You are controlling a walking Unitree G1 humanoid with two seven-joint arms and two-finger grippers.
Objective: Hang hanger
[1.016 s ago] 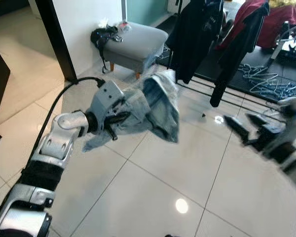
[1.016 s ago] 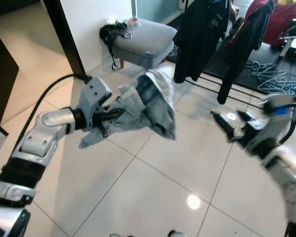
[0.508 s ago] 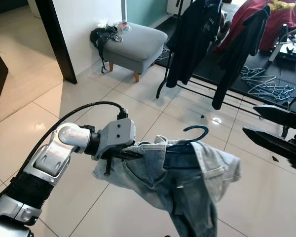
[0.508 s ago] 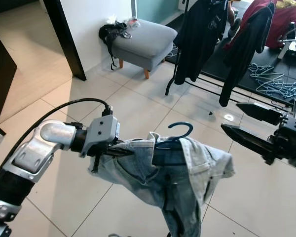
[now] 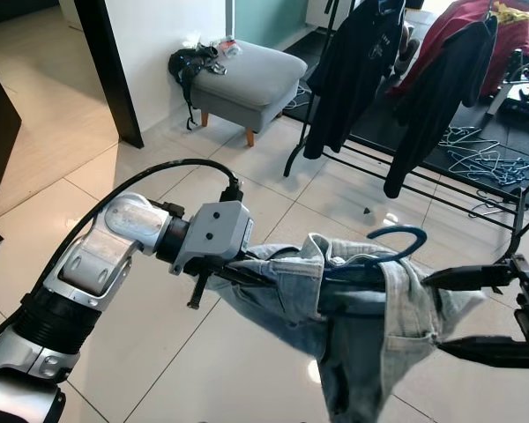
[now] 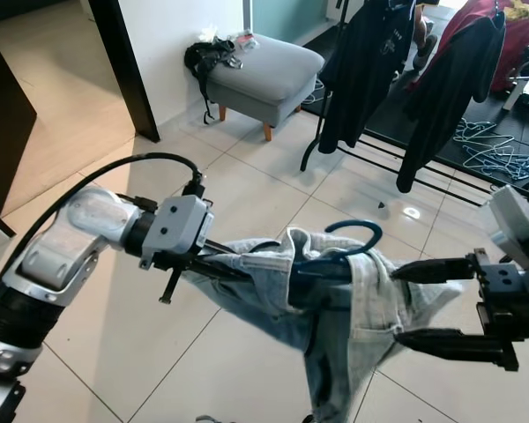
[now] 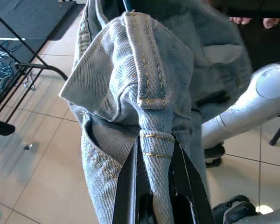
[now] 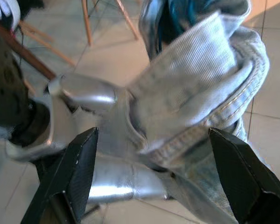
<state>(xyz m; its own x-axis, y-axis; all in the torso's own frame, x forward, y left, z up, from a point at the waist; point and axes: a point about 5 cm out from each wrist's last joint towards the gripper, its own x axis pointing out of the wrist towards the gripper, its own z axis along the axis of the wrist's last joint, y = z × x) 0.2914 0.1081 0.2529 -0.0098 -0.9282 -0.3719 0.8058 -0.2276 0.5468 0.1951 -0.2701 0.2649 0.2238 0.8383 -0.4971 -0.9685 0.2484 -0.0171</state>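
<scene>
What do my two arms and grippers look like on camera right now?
The left arm is silver, with a rounded elbow joint, a black ribbed band lower down and a black cable looping over it into a boxy grey wrist block. The left gripper has two long black fingers. The right gripper has long, tapered black fingers on a black base, with a pale grey housing behind it.

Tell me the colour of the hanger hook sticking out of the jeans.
Dark blue: the hanger hook curves up above the light blue jeans, clearest in the right eye view.
</scene>
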